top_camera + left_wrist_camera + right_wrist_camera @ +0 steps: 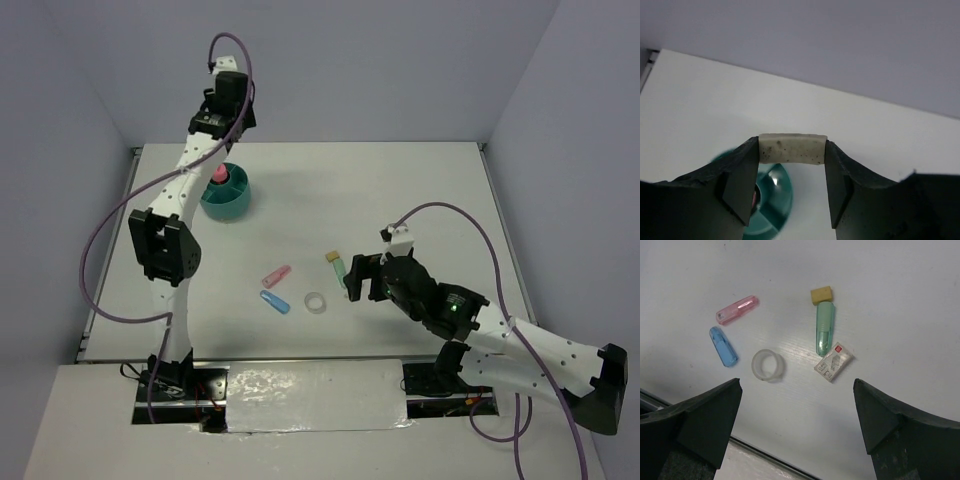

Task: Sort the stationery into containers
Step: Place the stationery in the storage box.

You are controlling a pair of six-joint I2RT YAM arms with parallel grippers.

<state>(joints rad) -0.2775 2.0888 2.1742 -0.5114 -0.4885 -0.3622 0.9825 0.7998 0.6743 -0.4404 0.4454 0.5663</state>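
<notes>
Left gripper (792, 167): I am seeing it closed partway, clamping a white block (792, 148) across its width between both fingers. It is hanging above the organiser (226, 198). The organiser is sitting at the far left of the table (420, 190), set in from both the left edge and the far edge. A pink item (218, 175) is standing up inside it. In the left wrist view, only part of the organiser is showing below the fingers.

Right gripper (797, 410): it is standing wide open and holding nothing. It is hovering over the loose items, toward the near edge.

Loose items, all lying flat:
- The pink stick (737, 310) and blue stick (723, 346) are lying near each other but apart.
- The ring (768, 365) is sitting just beside the blue stick, on the right arm's side.
- The green pen (824, 328) is lying with a yellow block (821, 295) at its far end and a white packet (833, 361) at its near end.

A wide stretch of bare table is separating the organiser from these items. More bare table is running from them to the right edge.
</notes>
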